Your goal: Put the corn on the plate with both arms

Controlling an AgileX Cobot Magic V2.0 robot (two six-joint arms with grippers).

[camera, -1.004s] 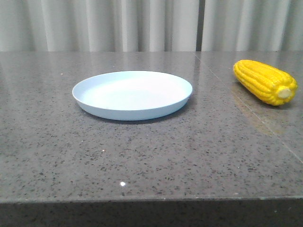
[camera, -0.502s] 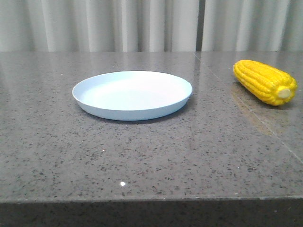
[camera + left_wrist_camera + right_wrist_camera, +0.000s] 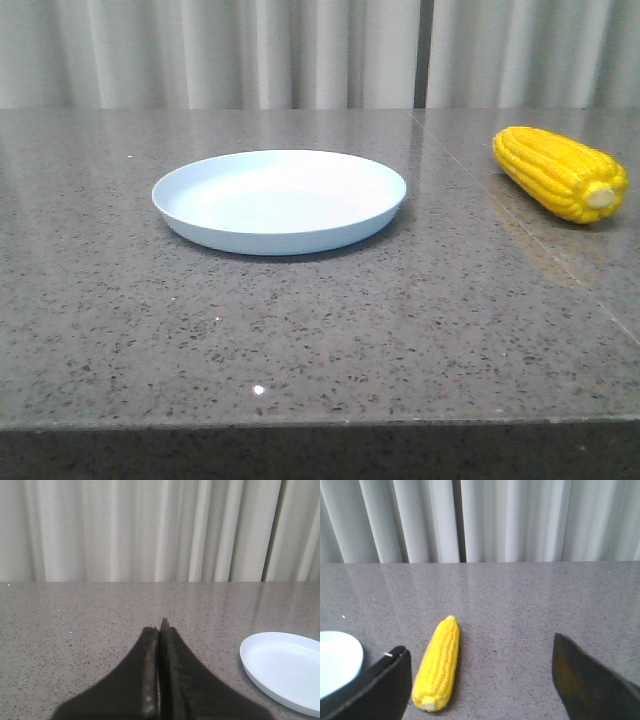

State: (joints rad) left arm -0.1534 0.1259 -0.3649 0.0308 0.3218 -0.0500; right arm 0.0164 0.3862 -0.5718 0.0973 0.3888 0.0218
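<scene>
Nothing grasped yet; reaching for the corn (image 3: 560, 173) judged the step in hand. Lying on its side on the worktop (image 3: 320, 330), well apart from the plate (image 3: 279, 200), off toward the right, cream stub end facing the robot, tapered tip pointing away. Right claw (image 3: 480, 680) spread wide and released, high over the worktop, with the cob just inside its left finger rather than centred in the gap. Best done by shifting sideways until the cob sits midway between the fingers, then closing across the thick middle rather than along its length, since the taper near the tip could squeeze the cob out. Left claw (image 3: 160, 630) clenched on nothing, fingers pressed together, plate off to its right; probably needs opening before sharing any hold or steadying the plate. Cob bright yellow, ridged with rows of kernels, likely giving decent purchase yet round enough to roll on the glossy speckled grey stone surface. Plate pale blue, smooth, shallow, round, with a low raised rim, looking like light plastic and so liable to slide if nudged. Pleated pale curtain (image 3: 250, 50) behind.
</scene>
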